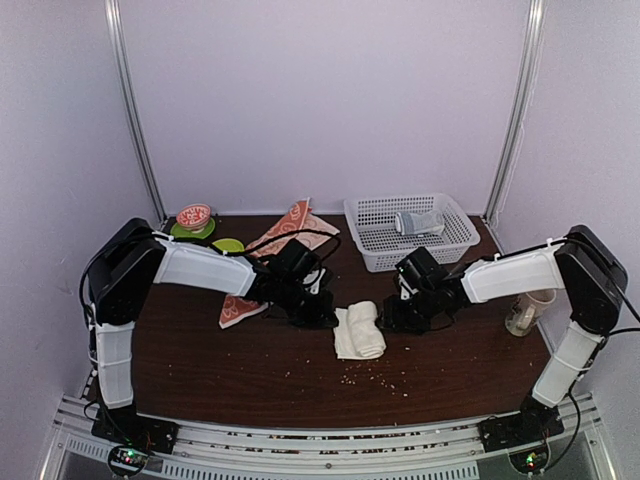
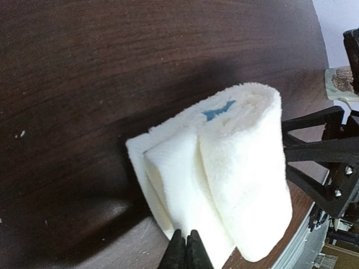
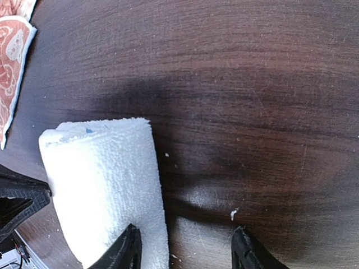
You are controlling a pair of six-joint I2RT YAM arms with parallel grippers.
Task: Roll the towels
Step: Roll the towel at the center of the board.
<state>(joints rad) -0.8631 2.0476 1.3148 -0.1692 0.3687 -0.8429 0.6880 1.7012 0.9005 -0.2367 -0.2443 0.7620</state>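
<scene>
Overhead, a rolled cream towel (image 1: pixel 359 330) lies mid-frame, with the orange towel (image 1: pixel 295 222) upper left. Wrist close-ups add a blue mark (image 2: pixel 217 110). The left gripper (image 2: pixel 185 253) is pinched shut, grip on cloth unclear; the right gripper (image 3: pixel 185 249) is partly open and empty.

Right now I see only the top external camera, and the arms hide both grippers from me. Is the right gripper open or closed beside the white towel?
Observer: Open. The right gripper is spread, one finger against the cream towel, the other over bare table.
Operator: And the left gripper?
Observer: The left gripper is shut, its tips at the towel's edge; whether cloth is pinched I cannot tell.
Operator: Is the roll finished?
Observer: Probably not: the left wrist view shows a looser fold beside the tight roll.
</scene>
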